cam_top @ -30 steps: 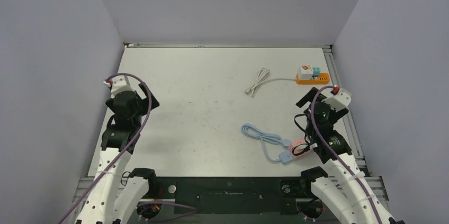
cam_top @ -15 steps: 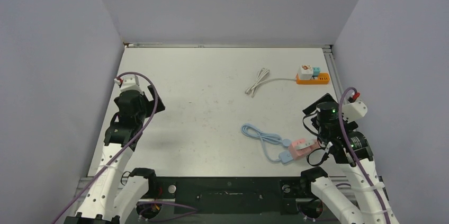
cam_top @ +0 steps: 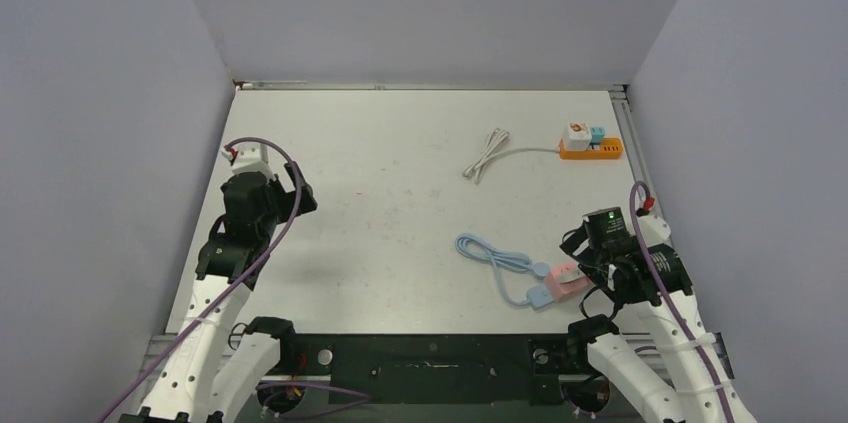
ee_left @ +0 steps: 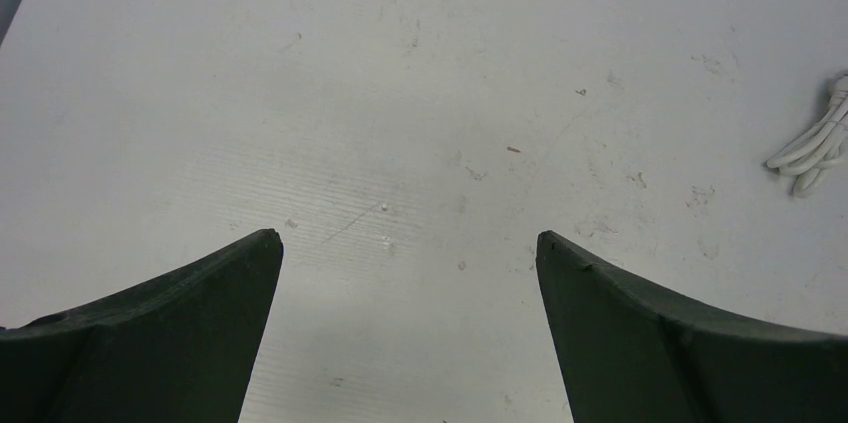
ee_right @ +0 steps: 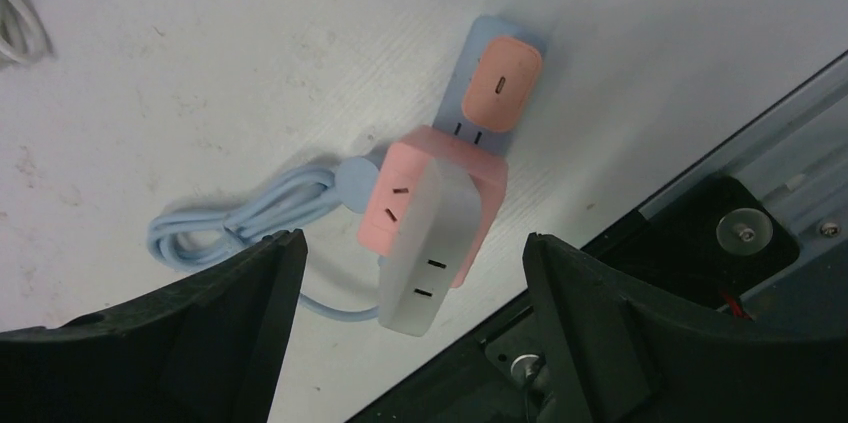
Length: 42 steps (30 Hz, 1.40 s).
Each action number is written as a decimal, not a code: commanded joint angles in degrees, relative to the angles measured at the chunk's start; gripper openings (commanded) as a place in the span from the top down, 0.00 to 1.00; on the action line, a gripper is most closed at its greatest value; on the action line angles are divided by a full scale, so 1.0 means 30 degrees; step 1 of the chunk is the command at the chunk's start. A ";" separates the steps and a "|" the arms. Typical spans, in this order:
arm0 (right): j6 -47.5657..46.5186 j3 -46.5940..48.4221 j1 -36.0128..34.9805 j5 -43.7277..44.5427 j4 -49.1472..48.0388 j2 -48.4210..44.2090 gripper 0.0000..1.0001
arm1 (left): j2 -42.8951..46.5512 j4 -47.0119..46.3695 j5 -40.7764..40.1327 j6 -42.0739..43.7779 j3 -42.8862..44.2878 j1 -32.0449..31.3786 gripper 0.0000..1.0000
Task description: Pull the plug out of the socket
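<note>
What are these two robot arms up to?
The right gripper hovers open over a pink socket block with a white plug stuck in it, near the table edge closest to the arms. Nothing is gripped yet. The left gripper hangs open elsewhere, holding nothing.

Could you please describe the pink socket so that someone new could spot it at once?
Go to the near right corner of the table, below the right gripper. A coiled light-blue cable ends at the pink socket, which carries a white block. The other socket strip, farther back along the right edge, is orange with a white cable.
</note>
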<state>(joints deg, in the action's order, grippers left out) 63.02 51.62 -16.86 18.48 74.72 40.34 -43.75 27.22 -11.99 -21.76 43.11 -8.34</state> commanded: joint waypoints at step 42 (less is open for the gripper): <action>-0.2210 -0.2705 -0.0426 -0.4315 -0.5950 0.0868 0.95 | 0.0205 -0.0309 0.1012 0.0427 0.0219 -0.0208 0.04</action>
<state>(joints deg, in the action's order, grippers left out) 59.44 42.39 -17.04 10.24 60.47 42.04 -43.68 27.24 -9.76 -21.15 43.11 -8.67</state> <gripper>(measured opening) 0.243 0.963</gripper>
